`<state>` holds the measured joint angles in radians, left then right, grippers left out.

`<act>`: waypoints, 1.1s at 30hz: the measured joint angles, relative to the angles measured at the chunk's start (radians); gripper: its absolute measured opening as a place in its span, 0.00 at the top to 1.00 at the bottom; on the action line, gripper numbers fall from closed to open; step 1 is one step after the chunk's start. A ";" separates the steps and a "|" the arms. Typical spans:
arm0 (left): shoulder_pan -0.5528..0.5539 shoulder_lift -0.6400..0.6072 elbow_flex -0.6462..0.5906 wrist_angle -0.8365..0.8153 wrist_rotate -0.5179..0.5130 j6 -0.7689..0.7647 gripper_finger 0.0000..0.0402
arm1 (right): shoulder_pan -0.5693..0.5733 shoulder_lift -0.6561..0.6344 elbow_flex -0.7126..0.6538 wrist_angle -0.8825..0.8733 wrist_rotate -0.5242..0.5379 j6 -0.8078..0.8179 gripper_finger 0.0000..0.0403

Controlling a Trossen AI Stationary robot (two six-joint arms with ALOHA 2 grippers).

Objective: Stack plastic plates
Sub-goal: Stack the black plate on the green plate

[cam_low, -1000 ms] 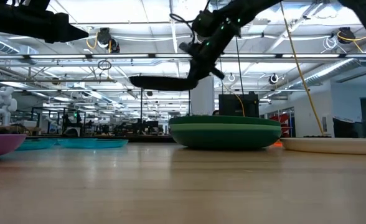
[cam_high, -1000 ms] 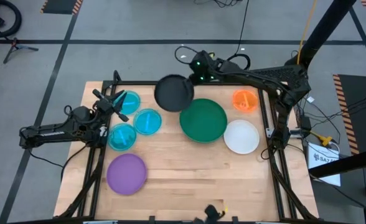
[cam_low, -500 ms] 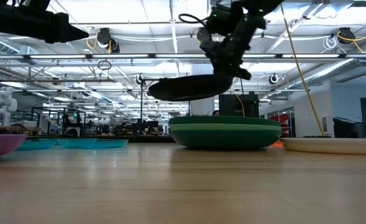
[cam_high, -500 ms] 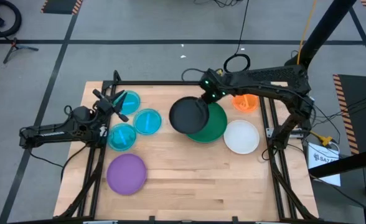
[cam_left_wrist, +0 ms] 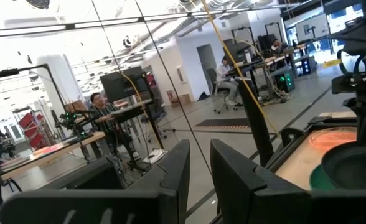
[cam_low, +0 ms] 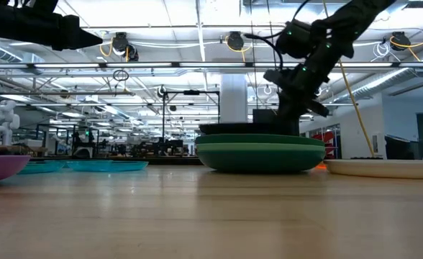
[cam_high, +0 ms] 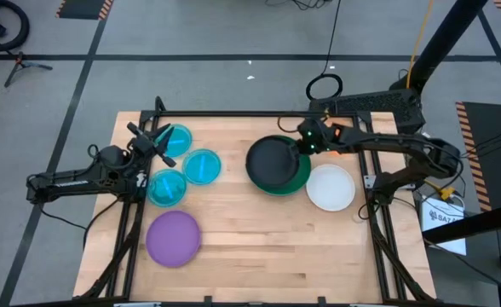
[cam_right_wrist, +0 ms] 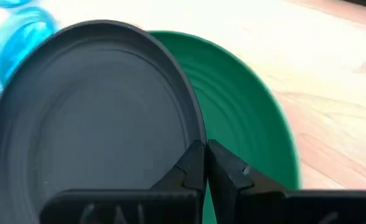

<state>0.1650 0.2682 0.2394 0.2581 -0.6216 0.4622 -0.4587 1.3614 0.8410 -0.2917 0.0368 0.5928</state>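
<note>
My right gripper (cam_high: pixel 305 147) is shut on the black plate (cam_high: pixel 273 162). The black plate sits low over the large green plate (cam_high: pixel 298 176) at the table's middle; whether the two touch, I cannot tell. A white plate (cam_high: pixel 331 187) lies just right of the green one. A purple plate (cam_high: pixel 173 238) lies near the front left. Three translucent blue plates (cam_high: pixel 202 166) lie at the left. My left gripper (cam_high: pixel 152 139) waits open above the far blue plate (cam_high: pixel 177 140), with nothing between its fingers (cam_left_wrist: pixel 178 177). My right gripper pinches the black plate's rim (cam_right_wrist: pixel 198 138) on the plate's right side, one finger (cam_right_wrist: pixel 189 167) on the inner face and the other on the outside. The fingers slant down from the table's far right. The plate sits about level, just over the green plate.
An orange plate (cam_left_wrist: pixel 335 138) lies at the far right, mostly under my right arm in the high view. Black frame rails (cam_high: pixel 233 114) run along the table's far edge and sides. Bare wood shows in the near middle and near right (cam_high: pixel 285 256).
My right gripper has carried the black plate from over the table's far edge toward the near right and down. The plate stayed about level and has come from well above the table to just over the green plate.
</note>
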 joint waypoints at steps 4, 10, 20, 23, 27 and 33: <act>0.000 0.000 0.000 0.000 0.000 0.000 0.82 | 0.000 -0.010 -0.029 0.013 0.020 0.014 0.99; 0.000 0.000 0.000 0.000 0.000 0.002 0.82 | 0.001 -0.010 -0.029 0.031 0.047 0.017 0.99; 0.000 0.000 0.000 -0.001 0.000 0.007 0.82 | 0.002 -0.004 -0.029 0.026 0.048 0.044 0.98; 0.000 0.000 0.000 -0.001 0.000 0.007 0.82 | 0.002 -0.004 -0.029 0.027 0.048 0.051 0.93; 0.000 0.000 0.000 -0.001 0.000 0.006 0.82 | 0.002 -0.004 -0.029 0.027 0.049 0.052 0.85; 0.000 0.000 0.000 -0.001 0.000 0.006 0.82 | 0.003 -0.033 -0.007 0.020 0.007 0.064 0.76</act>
<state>0.1650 0.2684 0.2394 0.2573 -0.6216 0.4685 -0.4557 1.3287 0.8338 -0.2717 0.0436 0.6563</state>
